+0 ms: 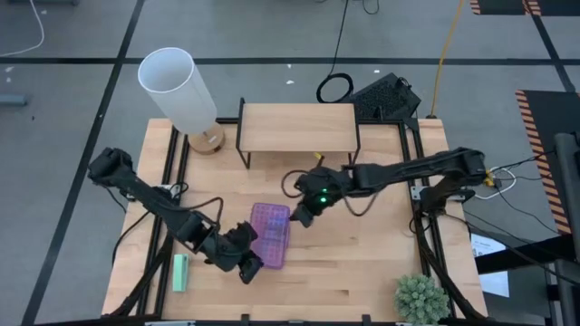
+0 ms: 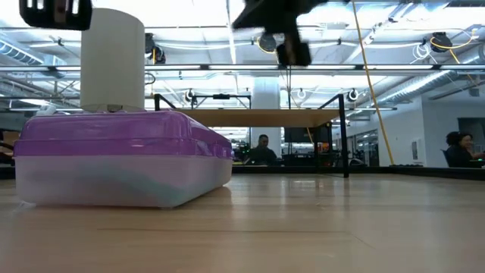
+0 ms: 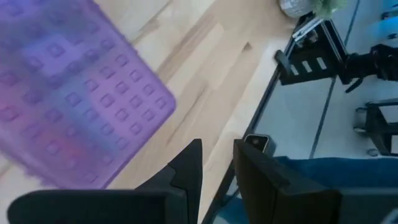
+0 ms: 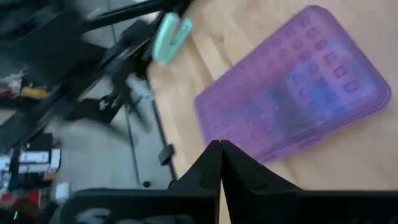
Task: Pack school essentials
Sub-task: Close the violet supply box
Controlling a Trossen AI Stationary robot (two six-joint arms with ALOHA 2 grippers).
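School essentials (image 2: pixel 144 184) show only as dim teal, pale, blue and dark shapes through the clear lower half and purple lid of the shut case (image 1: pixel 269 234); nothing more of them can be made out. The case lies flat on the table (image 1: pixel 362 263), purple studded lid up, a little left of the middle.

The left gripper (image 1: pixel 246 263) is at the case's near left corner, well above it and not touching. In its wrist view the two fingers (image 3: pixel 189 163) stand a narrow gap apart with nothing between them, and the lid (image 3: pixel 74 93) lies ahead of them.

The right gripper (image 1: pixel 302 216) is just off the case's far right corner. Its fingers (image 4: pixel 211 163) are pressed together tip to tip and hold nothing. In the low view this gripper (image 2: pixel 292 50) hangs well above the table, clear of the case (image 2: pixel 121 155).

A mint block (image 1: pixel 180 272) lies near the table's left edge, just left of the left gripper and apart from the case. Farther back, a low wooden shelf (image 1: pixel 297 127) on dark legs stands at the far middle, and a lamp (image 1: pixel 178 86) with a white shade stands at the far left corner. A small green plant (image 1: pixel 421 297) sits at the near right corner.

Beyond the table, the low view shows a person (image 2: pixel 263 149) seated under the shelf line and another person (image 2: pixel 458 147) at the far right.
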